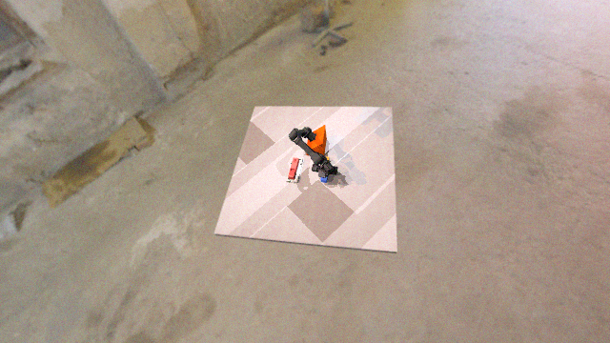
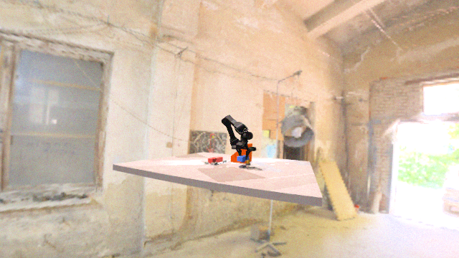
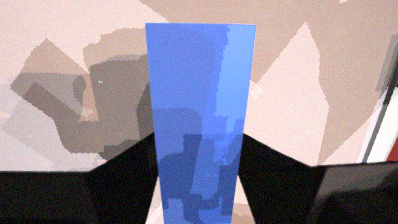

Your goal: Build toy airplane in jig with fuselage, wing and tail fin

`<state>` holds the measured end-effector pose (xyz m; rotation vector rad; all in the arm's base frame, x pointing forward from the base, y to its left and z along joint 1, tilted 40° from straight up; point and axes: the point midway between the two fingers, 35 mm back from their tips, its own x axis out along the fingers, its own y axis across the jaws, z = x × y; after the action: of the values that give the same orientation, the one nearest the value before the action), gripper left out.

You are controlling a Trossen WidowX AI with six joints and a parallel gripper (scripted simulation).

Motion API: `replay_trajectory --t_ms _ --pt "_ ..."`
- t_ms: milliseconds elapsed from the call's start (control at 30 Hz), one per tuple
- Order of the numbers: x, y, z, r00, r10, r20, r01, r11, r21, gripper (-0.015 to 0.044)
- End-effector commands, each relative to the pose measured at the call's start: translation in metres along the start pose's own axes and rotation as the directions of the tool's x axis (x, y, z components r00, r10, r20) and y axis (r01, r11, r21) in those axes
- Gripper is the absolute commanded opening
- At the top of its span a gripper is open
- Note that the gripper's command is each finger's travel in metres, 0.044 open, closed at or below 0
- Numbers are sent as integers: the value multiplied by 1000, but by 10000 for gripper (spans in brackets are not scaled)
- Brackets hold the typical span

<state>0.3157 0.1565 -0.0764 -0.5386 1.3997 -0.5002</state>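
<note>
My gripper [image 1: 325, 174] [image 2: 245, 158] [image 3: 196, 135] is shut on the blue wing [image 1: 324, 180] [image 2: 241, 158] [image 3: 200, 75], which stands long between the two black fingers in the wrist view. In the exterior view the wing is raised a little above the table. The red fuselage [image 1: 294, 169] [image 2: 215, 160] lies lengthwise in the pale jig [image 1: 292, 181] [image 3: 390, 125], left of the gripper in the top view; whether it is fully seated is too small to tell. A small yellow piece [image 1: 328, 158] [image 2: 247, 161], likely the tail fin, shows partly behind the arm. The wing's tab is hidden.
An orange block [image 1: 320, 138] [image 2: 234, 157] stands at the arm's base, behind the gripper. The patterned table [image 1: 267, 210] [image 2: 179, 172] has its near edge beyond the parts. The arm's shadow falls on it beside the gripper.
</note>
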Motion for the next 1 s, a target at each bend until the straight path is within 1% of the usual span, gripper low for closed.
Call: replay_trajectory --t_ms 0,733,867,967 --pt "-15 1 2 1000 9 6 -9 1000 8 0" --pt "-85 -3 -3 1000 1 6 -1 1000 8 0" --pt "-87 -4 -3 1000 1 6 -1 1000 11 0" --pt "-87 -11 0 1000 4 5 -4 999 51 0"
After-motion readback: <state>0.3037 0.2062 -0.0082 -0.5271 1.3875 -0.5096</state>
